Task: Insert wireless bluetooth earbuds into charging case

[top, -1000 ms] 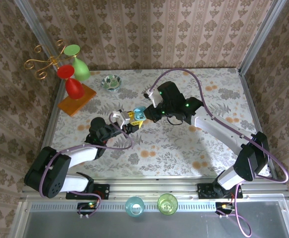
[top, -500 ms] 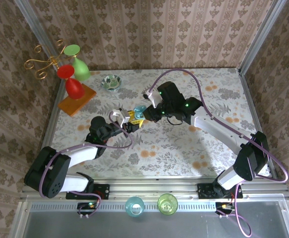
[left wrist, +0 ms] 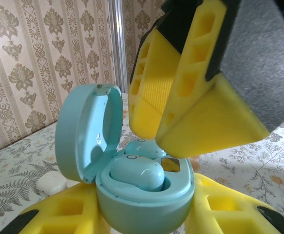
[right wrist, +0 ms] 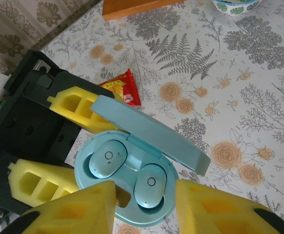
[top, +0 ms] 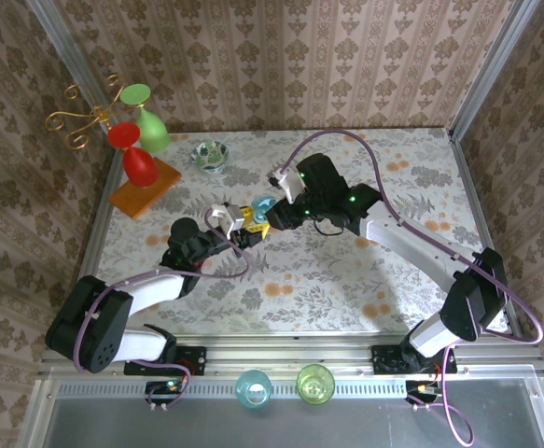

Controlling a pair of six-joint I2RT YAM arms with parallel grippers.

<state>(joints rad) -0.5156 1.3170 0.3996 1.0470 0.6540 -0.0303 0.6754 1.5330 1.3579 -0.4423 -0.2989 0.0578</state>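
Earbuds (right wrist: pixel 107 158): you have both seated in the open case (right wrist: pixel 146 131), its lid tilted up. Your left jaws pinch the case over the tabletop (top: pixel 346 271). Your right jaws stand spread just above it, holding nothing.

Charging case (right wrist: pixel 154 139) and seated earbuds (right wrist: pixel 107 158): smooth pale-blue plastic, soft sheen. Fingers (right wrist: pixel 76 108) of the left gripper (right wrist: pixel 85 153) flanking the case: matt yellow plastic. Red wrapper (right wrist: pixel 122 87) beside the case: glossy.
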